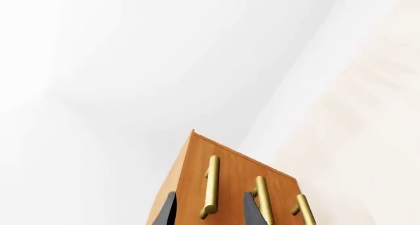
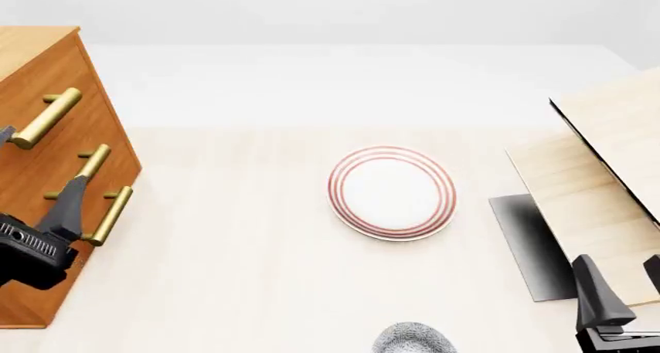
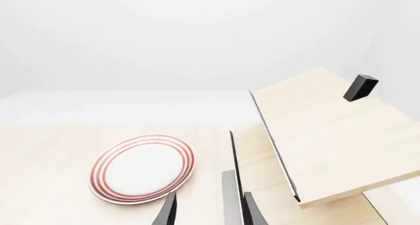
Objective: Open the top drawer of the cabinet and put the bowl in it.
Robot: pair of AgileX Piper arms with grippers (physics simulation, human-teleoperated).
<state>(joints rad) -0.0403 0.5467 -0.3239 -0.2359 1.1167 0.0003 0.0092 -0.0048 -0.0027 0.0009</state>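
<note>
The orange-brown cabinet (image 2: 42,67) stands at the table's left edge, its three brass-handled drawers flush with the front. My left gripper (image 2: 39,168) is open just in front of it. In the left wrist view its fingers (image 1: 167,211) flank the top drawer's handle (image 1: 210,185), and I cannot tell whether they touch it. The speckled bowl (image 2: 413,340) sits at the near edge of the front view, partly cut off. My right gripper (image 2: 623,285) is open and empty at the lower right, away from the bowl. The bowl is out of both wrist views.
A white plate with red rings (image 2: 392,191) lies mid-table, also plate (image 3: 143,167). A pale slanted wooden structure (image 2: 603,175) fills the right side, with a dark base (image 2: 526,249). A small dark block (image 3: 361,87) sits on its top board.
</note>
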